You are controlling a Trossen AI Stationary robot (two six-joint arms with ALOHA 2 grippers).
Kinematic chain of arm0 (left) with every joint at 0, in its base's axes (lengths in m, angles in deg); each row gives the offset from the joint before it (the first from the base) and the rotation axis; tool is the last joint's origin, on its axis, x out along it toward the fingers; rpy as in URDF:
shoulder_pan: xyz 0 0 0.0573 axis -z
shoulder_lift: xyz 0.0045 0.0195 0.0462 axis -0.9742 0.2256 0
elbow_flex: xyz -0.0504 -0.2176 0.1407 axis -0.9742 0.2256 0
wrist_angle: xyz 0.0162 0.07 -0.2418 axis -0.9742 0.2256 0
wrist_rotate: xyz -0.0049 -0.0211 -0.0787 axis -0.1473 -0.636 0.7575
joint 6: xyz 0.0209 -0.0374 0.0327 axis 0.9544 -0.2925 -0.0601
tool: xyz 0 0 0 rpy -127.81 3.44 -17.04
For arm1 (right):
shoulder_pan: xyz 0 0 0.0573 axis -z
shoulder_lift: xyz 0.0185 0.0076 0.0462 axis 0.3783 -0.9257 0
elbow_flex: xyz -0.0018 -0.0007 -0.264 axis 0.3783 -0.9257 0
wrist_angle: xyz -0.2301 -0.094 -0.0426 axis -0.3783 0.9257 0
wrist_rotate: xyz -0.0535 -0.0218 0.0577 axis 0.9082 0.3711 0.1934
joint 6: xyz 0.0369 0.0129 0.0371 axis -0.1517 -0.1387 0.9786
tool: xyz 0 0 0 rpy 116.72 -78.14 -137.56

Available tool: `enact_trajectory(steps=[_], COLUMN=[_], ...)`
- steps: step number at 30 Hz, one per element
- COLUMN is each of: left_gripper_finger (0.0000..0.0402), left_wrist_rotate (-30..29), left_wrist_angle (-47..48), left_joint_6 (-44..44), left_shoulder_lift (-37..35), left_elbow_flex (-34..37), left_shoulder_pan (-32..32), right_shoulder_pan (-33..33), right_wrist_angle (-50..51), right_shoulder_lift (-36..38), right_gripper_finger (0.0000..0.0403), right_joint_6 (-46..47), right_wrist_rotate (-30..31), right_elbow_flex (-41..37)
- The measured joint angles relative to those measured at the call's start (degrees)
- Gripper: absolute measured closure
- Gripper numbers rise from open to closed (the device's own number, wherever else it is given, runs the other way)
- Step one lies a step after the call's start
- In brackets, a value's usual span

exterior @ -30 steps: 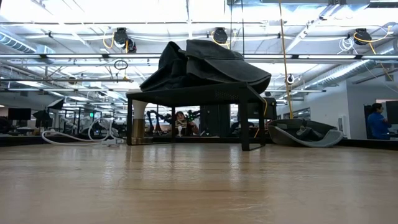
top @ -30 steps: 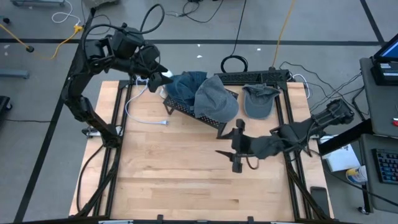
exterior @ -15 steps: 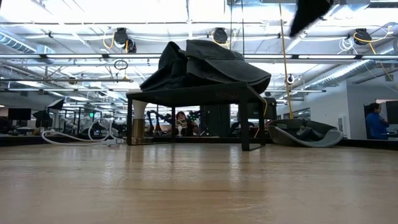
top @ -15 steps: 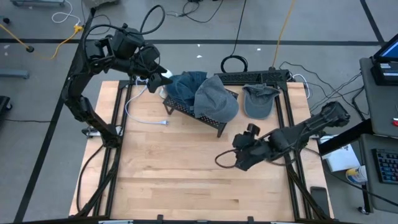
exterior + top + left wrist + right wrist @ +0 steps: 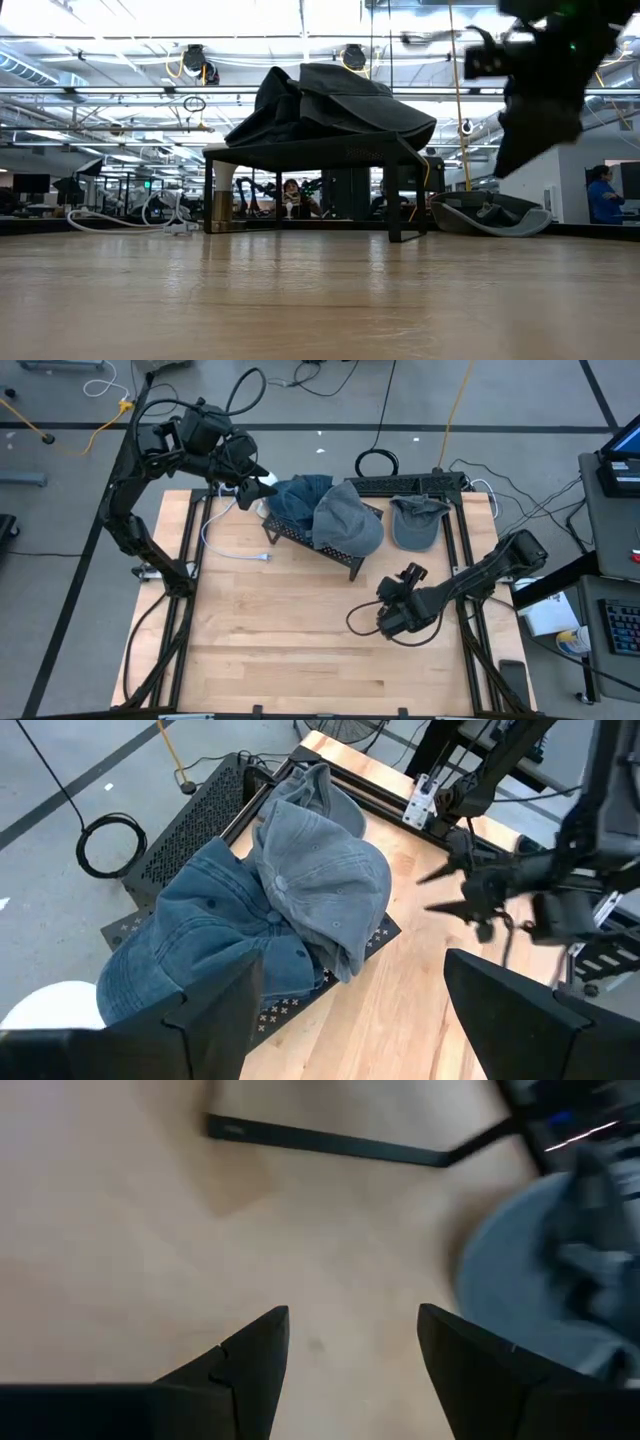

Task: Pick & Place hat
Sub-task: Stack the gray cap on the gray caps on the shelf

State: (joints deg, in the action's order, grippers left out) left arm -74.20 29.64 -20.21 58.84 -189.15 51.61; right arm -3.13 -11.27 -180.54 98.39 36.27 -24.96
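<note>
While two hats [image 5: 330,510] sit on the black rack [image 5: 300,532] at 12 o'clock, the right gripper [image 5: 392,622] hangs open and empty at 4 o'clock over the table [image 5: 270,640].

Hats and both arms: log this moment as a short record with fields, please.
rack: black perforated stand at the table's back, two hats piled on it
dark blue hat: on the rack, left-hand side
grey-blue hat: overlapping it, drooping over the rack's right end
third hat: flat on the table, right of the rack
left gripper: open, beside the dark blue hat
right gripper: open, empty, over bare table
</note>
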Motion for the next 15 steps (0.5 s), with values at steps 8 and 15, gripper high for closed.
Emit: enact_trajectory(steps=[8, 15], left_gripper_finger=[0.0073, 0.0085], left_wrist_rotate=[-0.03, -0.04], left_wrist_angle=[0.01, 0.00], left_joint_6=[1.33, 0.85], left_shoulder_lift=[0.00, 0.00], left_elbow_flex=[-0.01, -0.01], left_shoulder_pan=[-0.01, 0.00], right_shoulder_pan=[-0.22, 2.39], right_wrist_angle=[-3.75, -12.59], right_shoulder_lift=[0.03, 0.01], right_gripper_finger=[0.0188, 0.0188], right_joint_6=[1.60, 10.24], right_wrist_rotate=[10.85, 16.90], right_elbow_flex=[-11.38, -19.23])
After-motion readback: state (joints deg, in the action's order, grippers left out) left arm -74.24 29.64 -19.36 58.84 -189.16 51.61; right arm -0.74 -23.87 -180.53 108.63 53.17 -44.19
